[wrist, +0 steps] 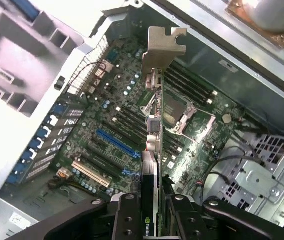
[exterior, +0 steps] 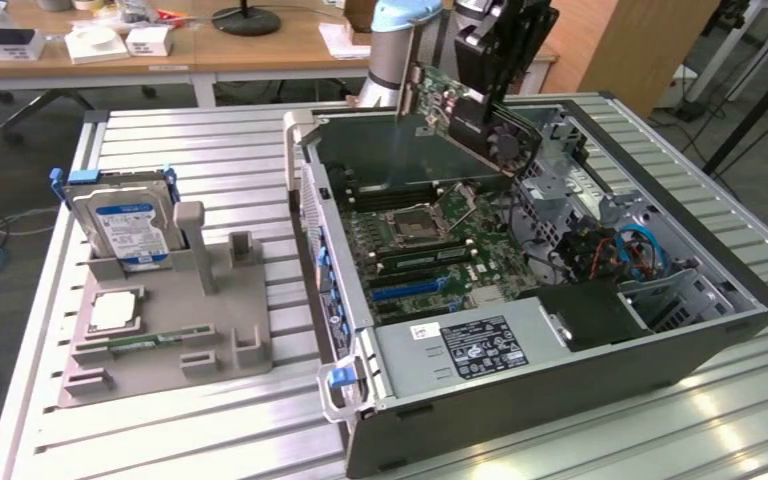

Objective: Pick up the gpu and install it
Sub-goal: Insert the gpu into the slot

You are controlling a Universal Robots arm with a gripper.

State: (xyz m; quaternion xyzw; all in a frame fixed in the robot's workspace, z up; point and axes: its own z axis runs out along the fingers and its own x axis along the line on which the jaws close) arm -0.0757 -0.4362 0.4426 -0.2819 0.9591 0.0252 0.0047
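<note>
The gpu (exterior: 471,112), a flat card with a black face and a silver end bracket, hangs tilted above the far side of the open computer case (exterior: 704,345). My gripper (exterior: 498,70) comes down from above and is shut on the card's upper edge. In the wrist view the gpu (wrist: 154,150) shows edge-on, its metal bracket (wrist: 164,45) pointing away, clamped between my black fingers (wrist: 127,215) of the gripper (wrist: 154,212). Below it lies the green motherboard (wrist: 107,95) with a blue slot (wrist: 117,142). The card is clear of the board and touches no slot.
A grey parts holder (exterior: 211,335) sits on the slatted table at the exterior view's left. It carries an upright silver hard drive (exterior: 124,225) and a square CPU chip (exterior: 115,310). The case's power supply (exterior: 478,345) and drive cage (exterior: 671,300) line its near side.
</note>
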